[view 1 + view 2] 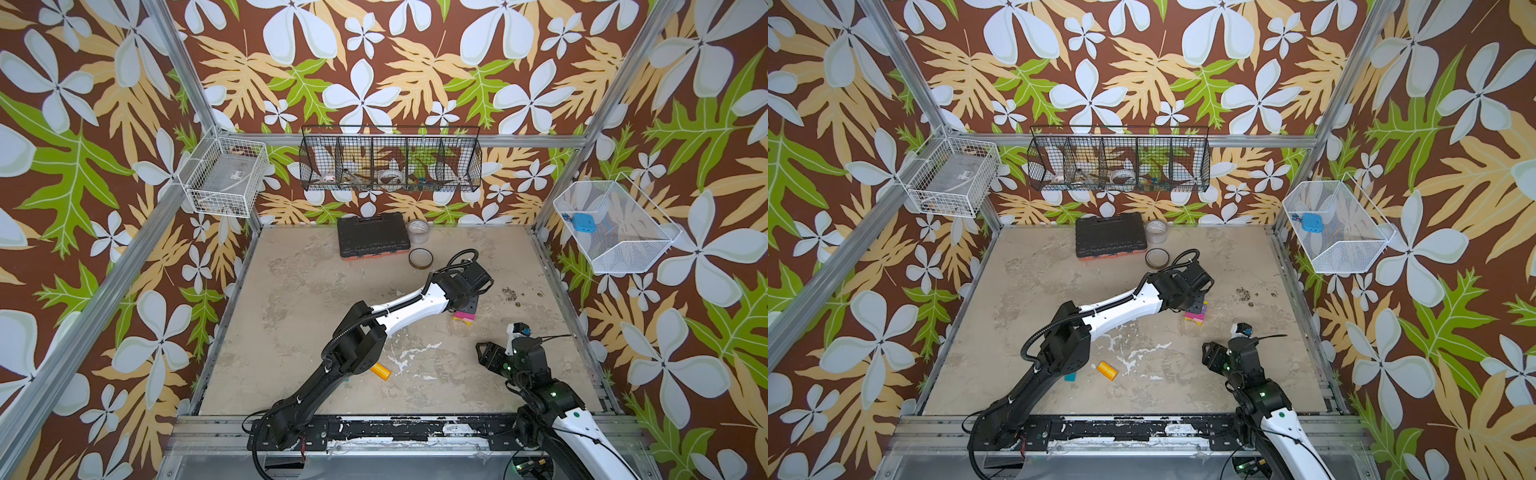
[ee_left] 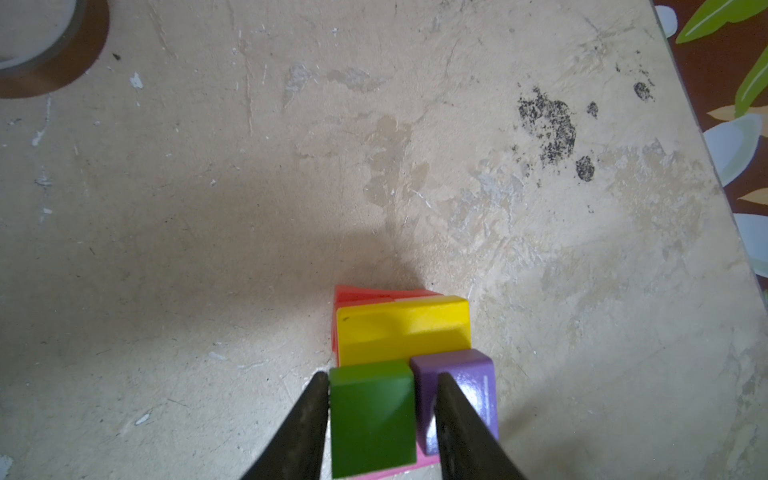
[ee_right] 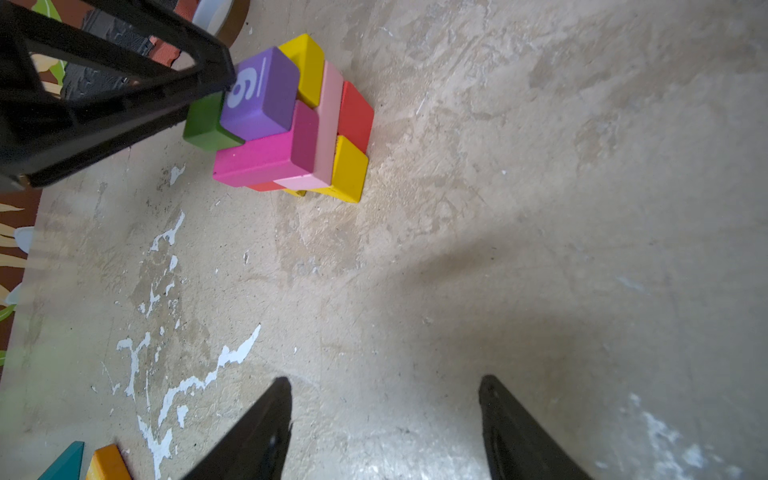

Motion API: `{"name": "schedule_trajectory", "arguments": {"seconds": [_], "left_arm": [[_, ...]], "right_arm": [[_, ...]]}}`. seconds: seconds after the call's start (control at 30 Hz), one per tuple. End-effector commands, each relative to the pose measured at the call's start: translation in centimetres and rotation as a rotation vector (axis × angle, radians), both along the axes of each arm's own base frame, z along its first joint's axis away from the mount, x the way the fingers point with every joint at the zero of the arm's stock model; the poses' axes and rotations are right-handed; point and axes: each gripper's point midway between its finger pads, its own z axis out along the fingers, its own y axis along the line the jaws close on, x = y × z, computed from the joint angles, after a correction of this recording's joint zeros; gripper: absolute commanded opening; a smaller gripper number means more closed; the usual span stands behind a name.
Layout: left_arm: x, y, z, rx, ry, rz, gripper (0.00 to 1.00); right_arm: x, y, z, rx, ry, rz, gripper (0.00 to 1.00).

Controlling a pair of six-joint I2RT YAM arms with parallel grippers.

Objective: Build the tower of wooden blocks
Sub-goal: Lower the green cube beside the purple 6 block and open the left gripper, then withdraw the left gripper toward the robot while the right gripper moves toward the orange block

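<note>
The tower [image 1: 464, 318] [image 1: 1196, 316] stands right of the table's middle: yellow and red blocks below, then a pink slab and a magenta block [image 3: 266, 158]. On top sit a yellow block [image 2: 399, 332], a purple cube [image 3: 266, 99] with a white 6, and a green block [image 2: 372, 419]. My left gripper [image 2: 382, 376] straddles the green block with its jaws slightly apart; one finger lies against the block and a narrow gap shows at the other. My right gripper [image 3: 385, 379] [image 1: 484, 353] hangs open and empty over bare table nearer the front. An orange block [image 1: 1107, 370] and a teal block [image 1: 1070, 377] lie by the left arm.
A black tool case [image 1: 371, 235] and two tape rolls [image 1: 418, 230] [image 1: 420, 257] sit at the back of the table. Wire baskets hang on the walls: white [image 1: 226, 176], black [image 1: 390, 160], white [image 1: 615, 226]. Aluminium rails edge the table.
</note>
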Motion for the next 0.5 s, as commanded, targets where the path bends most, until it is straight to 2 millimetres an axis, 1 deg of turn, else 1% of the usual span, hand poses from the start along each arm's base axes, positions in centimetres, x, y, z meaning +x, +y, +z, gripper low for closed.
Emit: {"name": "schedule_trajectory", "arguments": {"seconds": [0.0,0.3,0.47], "left_arm": [[-0.07,-0.56,0.82,-0.034,-0.004,-0.008,0.44],[0.01,-0.59,0.95,-0.038,-0.008,-0.005,0.44],[0.17,-0.43,1.21,-0.037,-0.018,0.004,0.46]], "right_arm": [[0.3,0.02,0.33,-0.007,-0.02,0.005,0.71],[0.31,0.01,0.34,-0.007,-0.021,0.005,0.71],[0.29,0.02,0.3,-0.007,-0.021,0.006,0.71]]}}
